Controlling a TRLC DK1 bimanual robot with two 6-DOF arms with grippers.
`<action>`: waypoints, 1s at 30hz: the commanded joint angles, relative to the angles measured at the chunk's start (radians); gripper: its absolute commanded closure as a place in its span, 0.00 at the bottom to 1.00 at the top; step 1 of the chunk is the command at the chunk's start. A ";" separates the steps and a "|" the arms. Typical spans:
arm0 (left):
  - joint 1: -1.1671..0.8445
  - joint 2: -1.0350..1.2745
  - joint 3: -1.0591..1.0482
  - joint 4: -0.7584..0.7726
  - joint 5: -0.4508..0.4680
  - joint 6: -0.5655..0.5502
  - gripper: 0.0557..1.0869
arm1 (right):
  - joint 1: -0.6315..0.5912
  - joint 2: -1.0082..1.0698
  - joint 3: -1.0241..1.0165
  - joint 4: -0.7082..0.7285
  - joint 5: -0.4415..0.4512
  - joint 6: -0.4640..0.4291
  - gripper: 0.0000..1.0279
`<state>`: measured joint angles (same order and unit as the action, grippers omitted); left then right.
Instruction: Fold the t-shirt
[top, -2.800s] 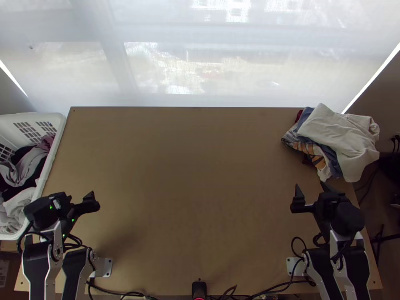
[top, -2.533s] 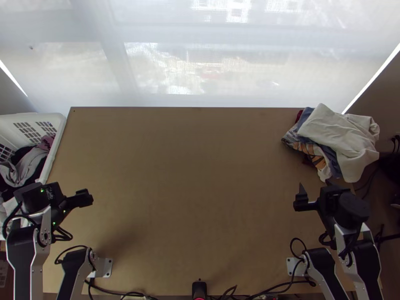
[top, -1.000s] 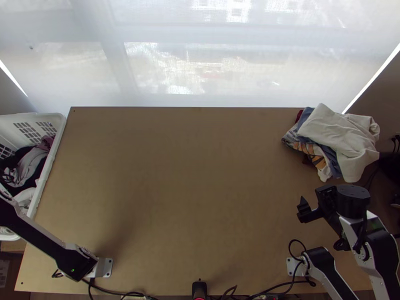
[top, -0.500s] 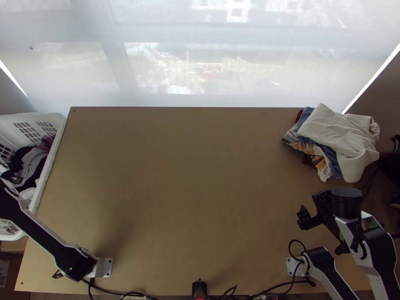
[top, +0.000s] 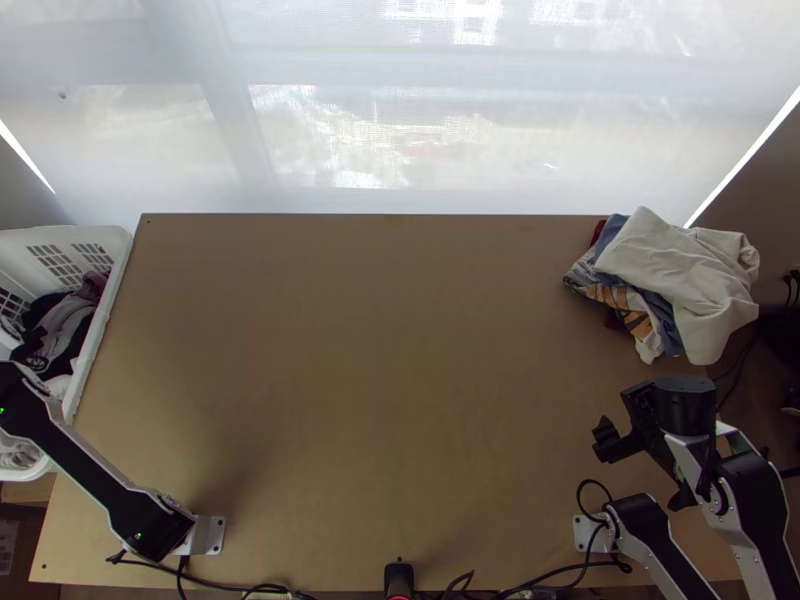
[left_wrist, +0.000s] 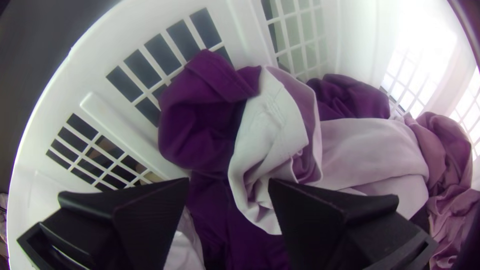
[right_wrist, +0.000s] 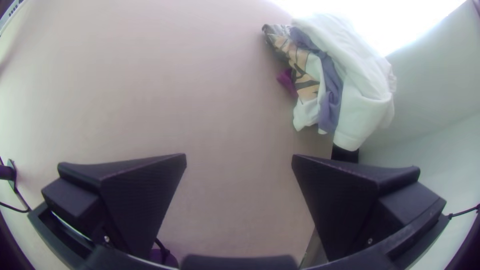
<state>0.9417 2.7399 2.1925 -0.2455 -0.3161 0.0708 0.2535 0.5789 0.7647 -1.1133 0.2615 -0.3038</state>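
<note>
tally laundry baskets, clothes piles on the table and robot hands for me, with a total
laundry basket: 1
clothes pile: 1
robot hands: 2 (left hand, right hand)
total: 4

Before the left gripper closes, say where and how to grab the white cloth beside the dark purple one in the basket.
Likely best from above: pinch the loose edge of the white cloth nearest the left gripper, where it curls into a fold, clear of the basket wall.
</note>
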 joint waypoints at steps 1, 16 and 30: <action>-0.009 0.061 0.059 0.014 -0.014 0.029 0.44 | 0.003 0.004 0.005 -0.005 -0.001 0.002 0.04; 0.012 0.033 0.058 -0.021 -0.008 0.118 0.97 | 0.001 -0.001 0.008 -0.026 -0.001 0.022 0.04; 0.048 -0.009 0.055 -0.041 0.034 0.084 0.97 | 0.001 -0.004 0.002 -0.026 -0.001 0.028 0.04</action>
<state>0.9779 2.7476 2.2494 -0.2745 -0.2989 0.1745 0.2543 0.5766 0.7692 -1.1389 0.2615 -0.2771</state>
